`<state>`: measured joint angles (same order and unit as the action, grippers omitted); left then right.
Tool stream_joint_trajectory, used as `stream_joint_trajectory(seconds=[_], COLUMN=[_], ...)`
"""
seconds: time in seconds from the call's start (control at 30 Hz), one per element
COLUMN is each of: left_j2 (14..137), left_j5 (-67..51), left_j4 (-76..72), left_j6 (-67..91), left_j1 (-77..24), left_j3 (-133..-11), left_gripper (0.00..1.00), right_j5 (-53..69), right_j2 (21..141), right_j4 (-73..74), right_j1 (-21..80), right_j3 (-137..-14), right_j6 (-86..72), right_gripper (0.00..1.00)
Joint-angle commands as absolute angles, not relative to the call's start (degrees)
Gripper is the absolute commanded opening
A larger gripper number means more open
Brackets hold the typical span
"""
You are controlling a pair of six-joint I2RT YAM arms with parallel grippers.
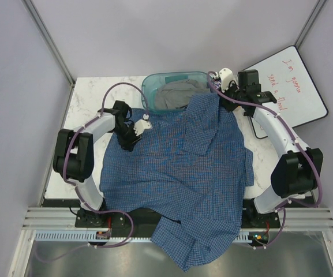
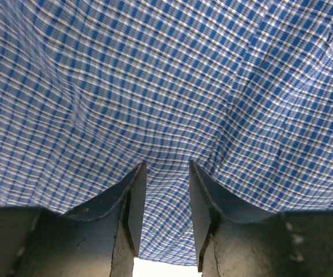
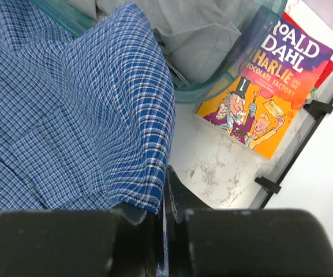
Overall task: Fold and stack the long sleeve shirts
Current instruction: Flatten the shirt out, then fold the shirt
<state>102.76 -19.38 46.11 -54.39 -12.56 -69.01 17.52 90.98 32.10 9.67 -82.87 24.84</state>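
One blue checked long sleeve shirt [image 1: 178,167] lies spread over the table, its lower part hanging over the front edge. My left gripper [image 1: 136,131] is at the shirt's upper left edge. In the left wrist view its jaws stand apart [image 2: 167,167] with the tips against the cloth [image 2: 166,86], which fills the view. My right gripper [image 1: 217,92] is at the shirt's far right corner by the bin. In the right wrist view it is shut [image 3: 165,184] on the shirt's edge [image 3: 68,115], a strip of cloth showing between the jaws.
A teal bin [image 1: 154,81] with a grey garment [image 1: 175,95] stands at the back middle; the shirt's far corner lies against it [image 3: 229,81]. A Roald Dahl book [image 3: 270,81] lies beside the bin. A whiteboard [image 1: 287,86] leans at the back right.
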Motion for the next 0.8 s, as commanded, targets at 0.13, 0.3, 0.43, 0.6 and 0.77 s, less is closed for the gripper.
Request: stream_joint_trajectory(seconds=[0.13,0.3,0.43,0.6,0.77], left_j2=[99.84,103.01,105.20,112.40,122.24], left_j5=[-21.53,-25.31,-27.51,-29.88,-33.22], left_j4=[43.77,45.44,44.92,42.28,41.92], left_j6=[-47.74,-44.04,-40.00,-34.99,-37.43], left_j1=[-9.25,-7.12,-4.84,-1.94,-0.44], left_j3=[-71.95,-80.58,-86.29,-95.61,-105.98], left_gripper=[0.49,0.52,0.57,0.64,0.59], right_j5=[11.43,5.81,7.90,15.45,19.52], right_j2=[97.28,99.76,97.30,90.37,86.49], right_j4=[35.59,42.34,48.86,51.85,49.23], right_j1=[8.61,5.90,1.32,2.02,6.93], right_j3=[-86.12,-91.57,-94.92,-90.36,-79.99], right_j6=[24.61,25.57,28.38,28.92,29.70], right_gripper=[0.33,0.71,0.72,0.71,0.65])
